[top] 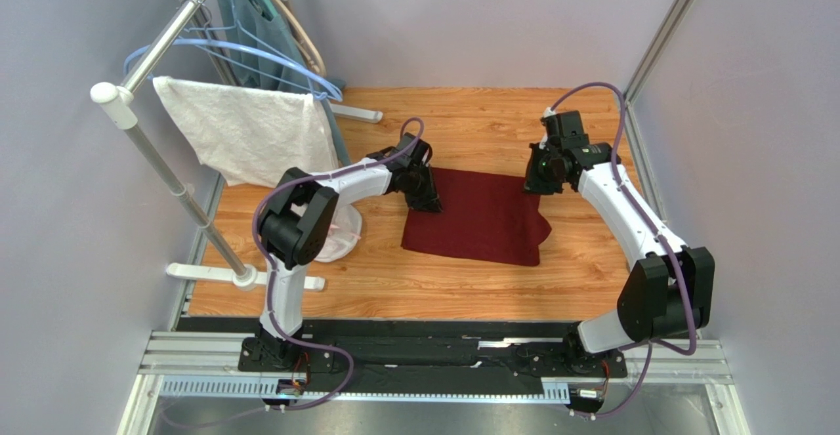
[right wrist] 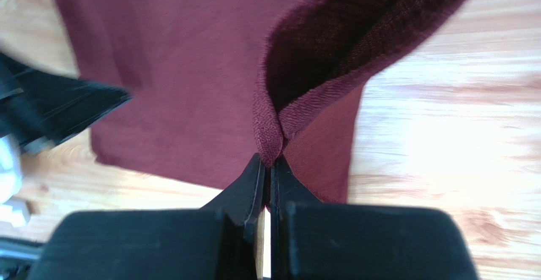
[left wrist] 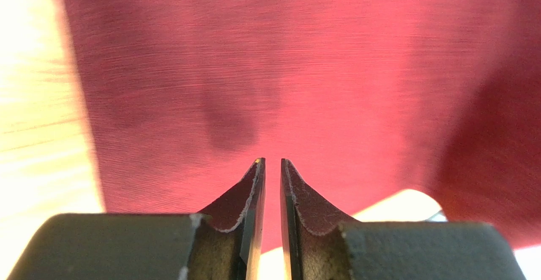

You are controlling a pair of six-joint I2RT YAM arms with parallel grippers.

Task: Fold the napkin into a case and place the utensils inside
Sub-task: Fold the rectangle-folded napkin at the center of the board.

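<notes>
Our right gripper [right wrist: 270, 161] pinches an edge of the soft, limp napkin [right wrist: 178, 71]; our left gripper [left wrist: 270, 161] is barely parted and empty. We judge corners grip best.

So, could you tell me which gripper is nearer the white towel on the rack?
Left. The left gripper sits at the napkin's left edge, just right of the towel; the right gripper pinches the napkin's far right corner, farther away.

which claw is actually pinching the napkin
The right claw, shut on a raised fold of the napkin; the left claw is slightly open, holding nothing.
</notes>
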